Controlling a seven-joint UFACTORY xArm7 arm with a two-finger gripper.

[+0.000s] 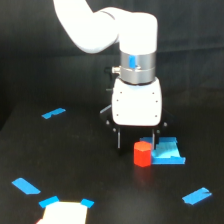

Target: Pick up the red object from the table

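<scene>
The red object (142, 153) is a small red-orange block resting on the black table (75, 160), just right of the middle of the exterior view. My gripper (136, 145) hangs from the white arm directly over and slightly behind it. Its dark fingers (119, 139) stand apart, wider than the block, so the gripper is open. The block sits low between the fingertips, closer to the right one, and I see no contact. A flat blue piece (168, 153) lies against the block's right side.
Blue tape strips lie at the left (53, 113), lower left (26, 186) and lower right (196, 196). A white object with blue tape at its corners (64, 212) sits at the bottom edge.
</scene>
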